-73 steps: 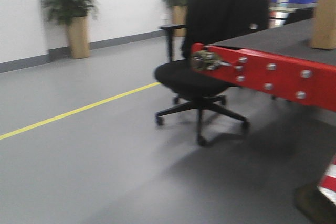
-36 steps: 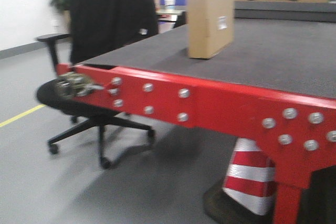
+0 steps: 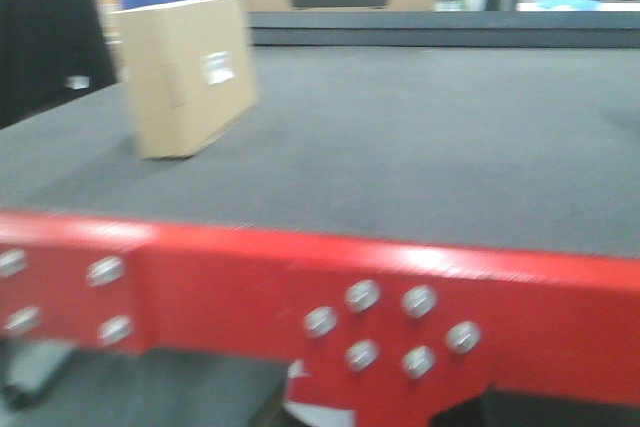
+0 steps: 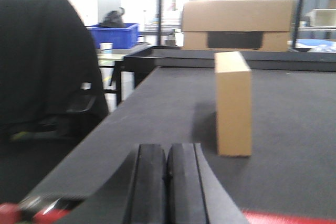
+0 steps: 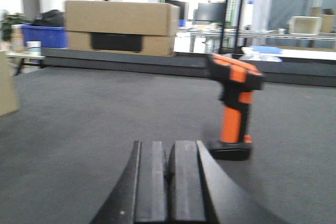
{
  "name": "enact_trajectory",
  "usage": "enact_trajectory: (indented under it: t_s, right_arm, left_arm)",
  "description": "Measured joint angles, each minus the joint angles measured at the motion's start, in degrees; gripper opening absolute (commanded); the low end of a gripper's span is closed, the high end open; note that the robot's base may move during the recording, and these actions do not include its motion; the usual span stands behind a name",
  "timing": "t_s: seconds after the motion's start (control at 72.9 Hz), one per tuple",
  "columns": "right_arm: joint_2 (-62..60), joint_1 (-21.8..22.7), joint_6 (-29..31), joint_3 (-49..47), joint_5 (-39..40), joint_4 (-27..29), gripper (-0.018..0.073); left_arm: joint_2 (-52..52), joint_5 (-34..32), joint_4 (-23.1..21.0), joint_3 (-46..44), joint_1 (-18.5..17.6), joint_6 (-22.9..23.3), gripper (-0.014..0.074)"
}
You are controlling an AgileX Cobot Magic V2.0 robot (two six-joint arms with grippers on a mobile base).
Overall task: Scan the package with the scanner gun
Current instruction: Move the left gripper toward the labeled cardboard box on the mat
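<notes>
Wide grey tabletop (image 3: 430, 137) behind a red edge (image 3: 200, 259): package (image 3: 190, 72) upright at ten o'clock, scanner gun (image 5: 233, 103) at one o'clock of the closed right claw (image 5: 169, 153); left claw (image 4: 167, 153) closed.

Open mat (image 3: 430, 147) surrounds the upright package (image 3: 190, 77) and scanner gun (image 5: 231, 116).

No text readable from my views.
- Small white label (image 3: 218, 68) on broad face of package (image 3: 190, 102): dark marks on it, too blurred to read.
- Dark rectangular panel (image 5: 115, 42) on side of large cardboard box (image 5: 157, 45) at far end of surface (image 5: 105, 108): no letters resolvable.
- Small white tag (image 3: 76, 82) on black garment (image 3: 45, 37): blurred, unreadable.
- Scanner gun (image 5: 234, 106), standing on surface: any marking too blurred for me to make out.
</notes>
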State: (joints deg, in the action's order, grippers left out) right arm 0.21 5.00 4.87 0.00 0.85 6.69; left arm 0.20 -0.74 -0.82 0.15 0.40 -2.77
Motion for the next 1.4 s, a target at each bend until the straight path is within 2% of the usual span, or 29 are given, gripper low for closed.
enact_trajectory:
  t_s: [1.4]
  right_arm:
    - [0.0, 0.0, 0.0, 0.0, 0.0, 0.0, -0.0168]
  left_arm:
    - [0.0, 0.0, 0.0, 0.0, 0.0, 0.0, -0.0111]
